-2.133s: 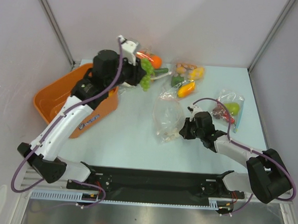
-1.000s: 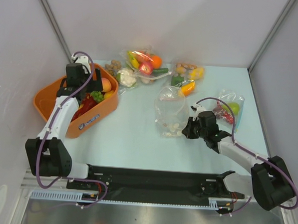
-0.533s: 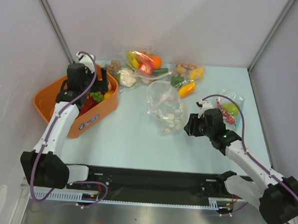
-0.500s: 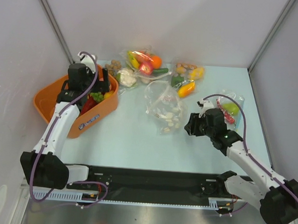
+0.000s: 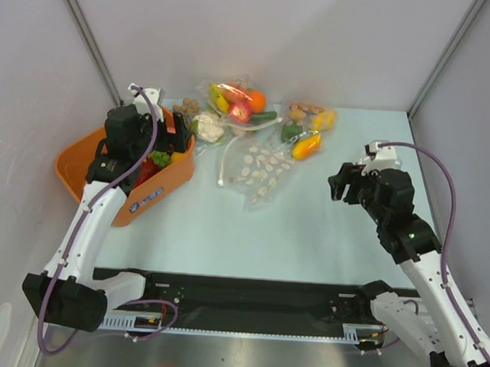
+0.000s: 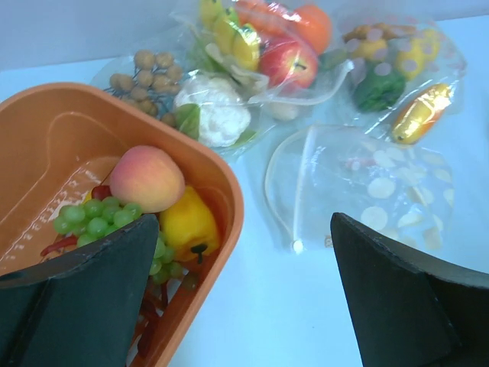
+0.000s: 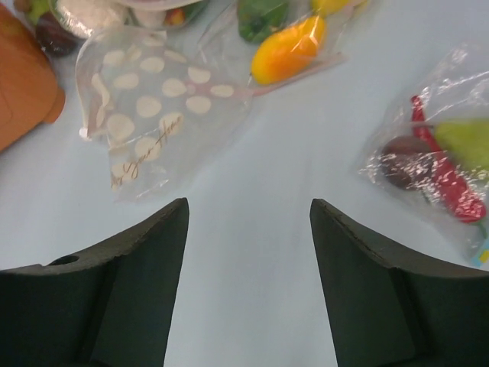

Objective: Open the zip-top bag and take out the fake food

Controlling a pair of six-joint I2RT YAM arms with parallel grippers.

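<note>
Zip-top bag [image 5: 260, 172] flat mid-table, long axis roughly 8–2 o'clock, mouth toward orange bin [image 5: 69, 170] at 9. Fruit bags [image 5: 237, 105] crowd 12. Left gripper [image 6: 244, 225] spread over bin; right gripper [image 7: 248, 202] spread, empty, at 3.

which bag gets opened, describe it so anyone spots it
Find the orange bin at the table's left. Just right of it lies a flat clear bag. Unlike the bags behind, full of colourful produce, it is empty, with only pale beige dots printed on it.
</note>
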